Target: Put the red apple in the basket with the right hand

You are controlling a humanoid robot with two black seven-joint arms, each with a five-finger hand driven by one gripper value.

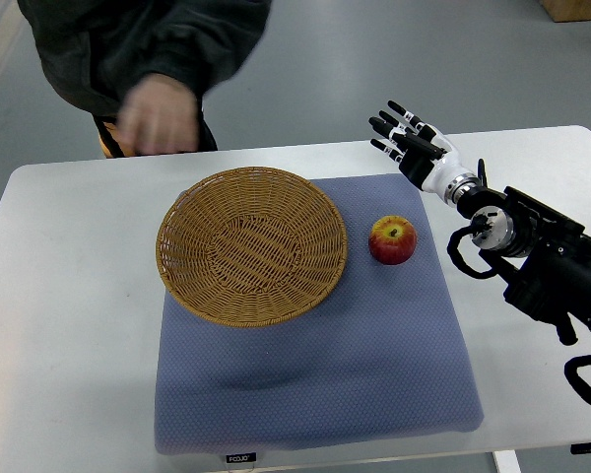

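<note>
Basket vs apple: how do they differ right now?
The basket is wide, tan woven wicker, open and empty; the red apple is small, smooth and glossy. The basket is on the mat's left part, the apple to its right, apart from it and nearer the right hand. Both rest on the blue mat.

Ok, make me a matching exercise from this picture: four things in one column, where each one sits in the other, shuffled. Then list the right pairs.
Things:
1. red apple
2. basket
3. right hand
4. person's hand

Places:
A. above the table's far edge, blurred
B. on the blue mat's left part, empty
C. on the mat, just right of the basket
D. open in the air, beyond the apple

Pairs: 1-C, 2-B, 3-D, 4-A
</note>
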